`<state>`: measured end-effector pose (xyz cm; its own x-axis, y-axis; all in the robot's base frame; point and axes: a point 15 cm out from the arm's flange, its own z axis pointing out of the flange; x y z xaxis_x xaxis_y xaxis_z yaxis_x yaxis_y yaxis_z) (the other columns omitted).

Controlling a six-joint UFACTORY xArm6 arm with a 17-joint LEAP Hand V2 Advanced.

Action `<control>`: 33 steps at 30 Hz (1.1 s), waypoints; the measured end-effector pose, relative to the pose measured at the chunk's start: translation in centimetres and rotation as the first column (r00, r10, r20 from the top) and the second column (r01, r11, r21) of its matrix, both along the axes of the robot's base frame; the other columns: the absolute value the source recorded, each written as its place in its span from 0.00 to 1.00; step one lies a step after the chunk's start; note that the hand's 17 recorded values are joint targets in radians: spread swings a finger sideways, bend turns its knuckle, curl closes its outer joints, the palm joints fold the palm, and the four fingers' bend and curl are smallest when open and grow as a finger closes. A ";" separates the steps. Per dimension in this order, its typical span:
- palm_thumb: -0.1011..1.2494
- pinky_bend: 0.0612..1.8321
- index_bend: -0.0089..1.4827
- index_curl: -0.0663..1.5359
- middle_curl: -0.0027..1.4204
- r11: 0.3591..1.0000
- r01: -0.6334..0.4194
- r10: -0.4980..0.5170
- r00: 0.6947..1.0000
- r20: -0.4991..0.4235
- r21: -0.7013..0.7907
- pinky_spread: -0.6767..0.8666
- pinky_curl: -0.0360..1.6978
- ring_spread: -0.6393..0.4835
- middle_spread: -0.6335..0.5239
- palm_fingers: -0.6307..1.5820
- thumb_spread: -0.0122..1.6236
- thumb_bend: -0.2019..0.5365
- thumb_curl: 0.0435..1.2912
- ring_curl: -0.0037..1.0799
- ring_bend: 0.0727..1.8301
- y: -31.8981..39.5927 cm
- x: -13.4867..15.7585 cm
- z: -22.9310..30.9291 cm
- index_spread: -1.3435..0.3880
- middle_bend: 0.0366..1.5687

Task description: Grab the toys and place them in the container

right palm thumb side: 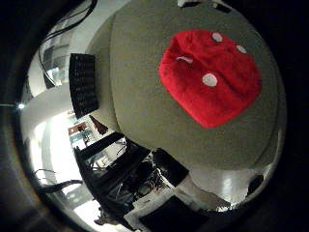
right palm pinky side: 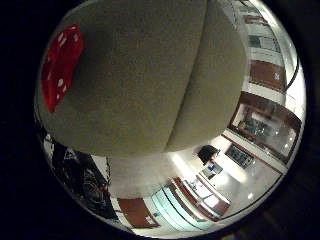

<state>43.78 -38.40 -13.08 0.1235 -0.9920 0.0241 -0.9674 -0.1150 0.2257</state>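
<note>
Red spotted plush toy [right palm thumb side: 210, 77] sits on the grey cushion [right palm pinky side: 140, 75]; centre the palm, close evenly; hand's fingers unseen, can't tell.

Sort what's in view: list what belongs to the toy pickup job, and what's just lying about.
Job:
- red plush toy with white spots, lying on the grey-green padded surface

Not part of it:
- black keyboard-like panel beside that surface
- dark clutter below

The hand's palm faces a surface close below; its fingers are unseen.
</note>
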 end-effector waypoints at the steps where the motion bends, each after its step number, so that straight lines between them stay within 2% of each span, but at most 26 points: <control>1: 0.47 0.27 0.12 0.22 0.22 1.000 0.001 -0.001 1.000 -0.005 0.000 0.63 0.09 0.74 0.64 0.28 0.65 0.24 0.20 0.24 0.13 0.0 -0.1 -0.3 0.61 0.10; 10: 0.47 0.26 0.12 0.23 0.22 1.000 -0.002 0.002 0.999 -0.039 0.001 0.63 0.10 0.75 0.64 0.28 0.64 0.24 0.21 0.24 0.13 0.4 -1.4 -2.1 0.62 0.10; 14: 0.48 0.24 0.16 0.25 0.21 1.000 -0.003 0.001 0.998 -0.056 -0.020 0.63 0.10 0.75 0.64 0.30 0.64 0.24 0.21 0.23 0.11 0.2 -1.9 -2.5 0.63 0.09; 19: 0.54 0.17 0.33 0.30 0.19 1.000 -0.008 0.007 0.998 -0.055 -0.024 0.63 0.08 0.74 0.61 0.36 0.64 0.26 0.22 0.21 0.06 -0.1 -1.9 -2.5 0.61 0.09; 21: 0.60 0.14 0.45 0.34 0.19 1.000 -0.001 -0.001 0.999 -0.051 -0.024 0.62 0.08 0.72 0.57 0.39 0.65 0.27 0.23 0.19 0.05 -0.6 -2.2 -2.4 0.57 0.10; 27: 0.79 0.07 0.70 0.43 0.24 0.998 0.041 -0.041 0.999 0.006 -0.045 0.60 0.06 0.63 0.40 0.49 0.65 0.30 0.28 0.14 0.04 -3.1 -2.6 -2.1 0.52 0.17; 29: 0.82 0.07 0.73 0.44 0.26 0.997 0.056 -0.055 0.998 0.023 -0.052 0.59 0.05 0.59 0.35 0.51 0.65 0.29 0.29 0.13 0.06 -4.1 -2.9 -1.8 0.53 0.22; 33: 0.86 0.07 0.69 0.44 0.31 0.996 0.067 -0.065 0.997 0.036 -0.062 0.53 0.03 0.48 0.27 0.55 0.65 0.26 0.30 0.15 0.07 -5.3 -3.1 -1.0 0.53 0.31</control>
<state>40.65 -43.67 -14.09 0.0562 -0.9944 0.0897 -0.9797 -0.0376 0.1970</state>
